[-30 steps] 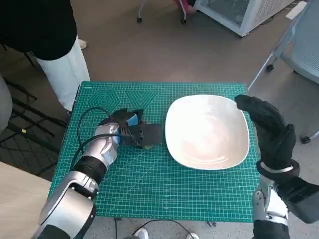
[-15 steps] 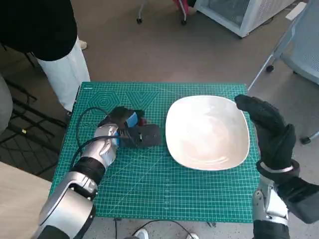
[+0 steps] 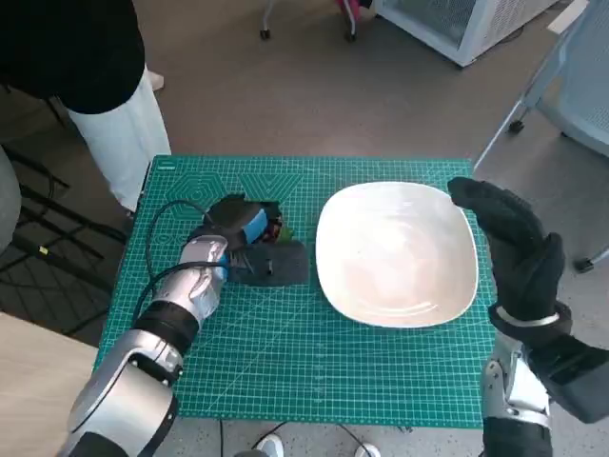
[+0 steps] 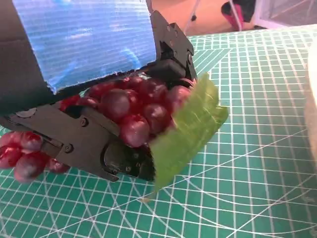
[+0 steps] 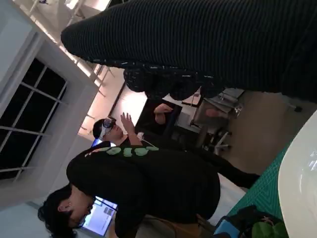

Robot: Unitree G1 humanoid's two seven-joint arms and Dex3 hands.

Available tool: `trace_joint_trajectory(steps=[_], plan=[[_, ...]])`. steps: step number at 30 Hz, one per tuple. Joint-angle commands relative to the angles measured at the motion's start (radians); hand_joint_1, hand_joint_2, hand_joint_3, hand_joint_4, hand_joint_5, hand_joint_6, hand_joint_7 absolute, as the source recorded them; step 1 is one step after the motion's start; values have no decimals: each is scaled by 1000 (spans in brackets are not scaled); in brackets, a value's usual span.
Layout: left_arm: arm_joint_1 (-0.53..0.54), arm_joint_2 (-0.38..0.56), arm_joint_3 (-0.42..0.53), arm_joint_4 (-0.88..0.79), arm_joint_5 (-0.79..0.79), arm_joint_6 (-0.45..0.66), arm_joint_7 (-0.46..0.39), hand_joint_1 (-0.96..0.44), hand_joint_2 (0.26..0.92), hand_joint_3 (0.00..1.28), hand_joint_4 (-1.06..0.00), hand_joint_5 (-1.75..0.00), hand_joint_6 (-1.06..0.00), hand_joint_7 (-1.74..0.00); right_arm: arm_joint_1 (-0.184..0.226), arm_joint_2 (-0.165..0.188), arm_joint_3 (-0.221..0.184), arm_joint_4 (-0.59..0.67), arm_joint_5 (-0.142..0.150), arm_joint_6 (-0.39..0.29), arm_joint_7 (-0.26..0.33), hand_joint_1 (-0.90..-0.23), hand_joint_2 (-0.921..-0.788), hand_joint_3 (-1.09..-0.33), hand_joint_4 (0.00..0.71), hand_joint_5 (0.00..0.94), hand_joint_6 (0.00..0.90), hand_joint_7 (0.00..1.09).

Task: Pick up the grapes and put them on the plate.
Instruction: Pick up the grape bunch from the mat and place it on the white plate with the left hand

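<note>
Nearest the camera in the head view, the two forearms rise from the lower edge, and the right hand (image 3: 514, 249) stands upright at the right of the frame beside the plate's edge, its fingers spread and holding nothing. At centre left, the left hand (image 3: 249, 246) lies low over the green cutting mat (image 3: 314, 371) and is closed around the grapes (image 4: 136, 106): the left wrist view shows the red bunch wedged between the blue-taped back and the black fingers (image 4: 94, 144), with a few berries hanging out at the lower left of that frame and a green leaf (image 4: 190, 124) sticking out past the fingertips. The step in hand seems to be securing and lifting the bunch. To do it well, the grip should probably stay firm but not crushing, and the lift should go straight up until the loose berries and the leaf clear the mat, before carrying across. The white plate (image 3: 447, 295) sits just to the right of the hand, centre right of the frame, apart from it and with nothing on it. Farther off, at the upper left, a person (image 3: 105, 86) stands by the table's corner.
</note>
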Motion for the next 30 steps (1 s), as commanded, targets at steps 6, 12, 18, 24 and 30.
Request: trace_joint_trajectory(steps=[6, 12, 18, 24, 30], plan=[[50, -4, -18, 11, 4, -1, -24, 0, 920, 59, -695, -1226, -643, -1082, -4, 2, 2, 20, -4, 10, 1, -569, -921, -687, 196, 1, -1, 372], [45, -4, -20, 11, 5, 7, -24, 0, 920, 65, -686, -1235, -637, -1089, -6, 2, 1, 22, -2, 7, 3, -571, -921, -686, 196, 1, -1, 373], [45, -3, -21, 2, 6, 18, -24, 1, 920, 97, -644, -1267, -604, -1134, -3, 2, 1, 20, -1, 1, 5, -572, -921, -684, 198, 1, -1, 373], [48, -3, -20, -6, 6, 24, -18, 1, 920, 108, -651, -1250, -571, -1177, -4, 2, 1, 24, 0, -2, 8, -573, -921, -682, 199, 2, -1, 376], [53, -2, -19, -12, 5, 23, -15, 1, 920, 109, -651, -1242, -569, -1188, -5, 1, 0, 25, 5, -4, 13, -573, -921, -682, 199, 1, -1, 377]])
